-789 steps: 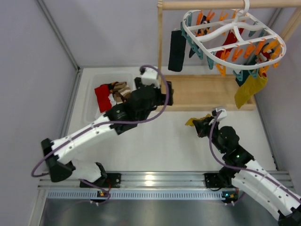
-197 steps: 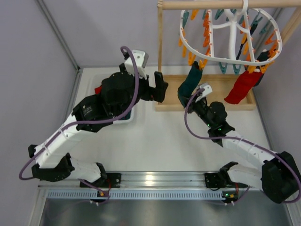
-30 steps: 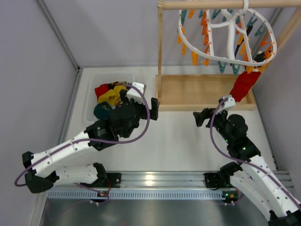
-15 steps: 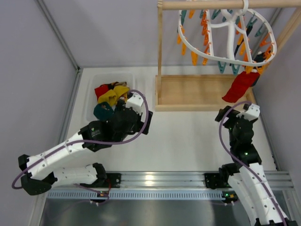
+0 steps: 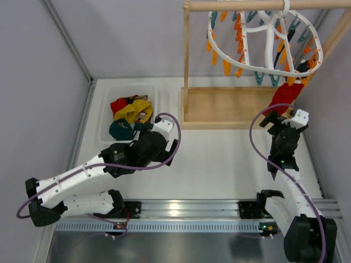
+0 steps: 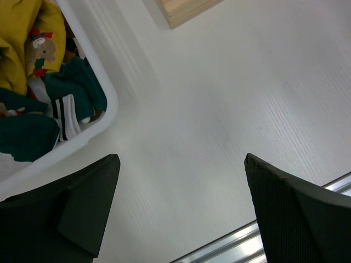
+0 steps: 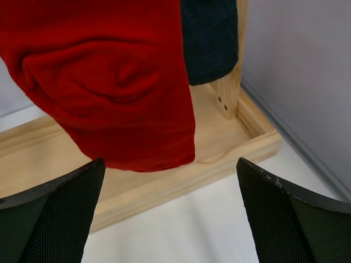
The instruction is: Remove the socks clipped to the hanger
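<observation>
Socks (image 5: 130,112) in bin (image 5: 107,98), red sock (image 5: 284,97) on hanger (image 5: 269,44), left pincer (image 6: 181,164), right pincer (image 7: 170,164) open, empty

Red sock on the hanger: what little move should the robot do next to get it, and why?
Probably push the right gripper a bit closer, so its open jaws go around the bottom end of the red sock. That sock hangs clipped to the hanger, right in front of the gripper, and nothing is held yet.

Wooden stand (image 5: 186,55) on white table (image 5: 219,161), white bin (image 5: 106,112), metal rail (image 5: 186,209)
</observation>
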Tool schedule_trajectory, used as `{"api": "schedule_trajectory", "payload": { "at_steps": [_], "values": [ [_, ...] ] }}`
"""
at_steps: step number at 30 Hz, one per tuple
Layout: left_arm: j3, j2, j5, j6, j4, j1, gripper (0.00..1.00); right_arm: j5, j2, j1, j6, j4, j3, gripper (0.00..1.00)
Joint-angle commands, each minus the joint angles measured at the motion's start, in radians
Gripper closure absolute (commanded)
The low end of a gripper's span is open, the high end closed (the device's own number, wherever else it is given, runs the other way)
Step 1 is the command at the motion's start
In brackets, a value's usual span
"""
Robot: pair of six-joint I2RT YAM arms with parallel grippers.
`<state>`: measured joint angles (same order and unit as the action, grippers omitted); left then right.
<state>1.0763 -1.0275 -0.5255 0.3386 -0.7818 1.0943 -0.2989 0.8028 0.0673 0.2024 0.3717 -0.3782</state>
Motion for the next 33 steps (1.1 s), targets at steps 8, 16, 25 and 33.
{"api": "schedule_trajectory", "payload": {
  "at_steps": [8,16,25,33],
  "values": [
    [-0.007,0.034,0.058,-0.003,0.009,-0.002,0.01,0.49,0.286,0.18,-0.057,0.642,0.03,0.04],
    [-0.009,0.024,0.081,-0.006,0.009,-0.002,0.01,0.684,0.398,0.206,-0.011,0.791,-0.001,0.16],
    [-0.012,0.012,0.094,-0.007,0.009,-0.002,0.01,0.874,0.512,0.206,0.055,0.995,-0.034,0.17],
    [-0.009,-0.006,0.09,-0.009,0.009,-0.002,0.01,0.859,0.426,0.201,0.104,0.964,0.019,0.6]
  ]
}}
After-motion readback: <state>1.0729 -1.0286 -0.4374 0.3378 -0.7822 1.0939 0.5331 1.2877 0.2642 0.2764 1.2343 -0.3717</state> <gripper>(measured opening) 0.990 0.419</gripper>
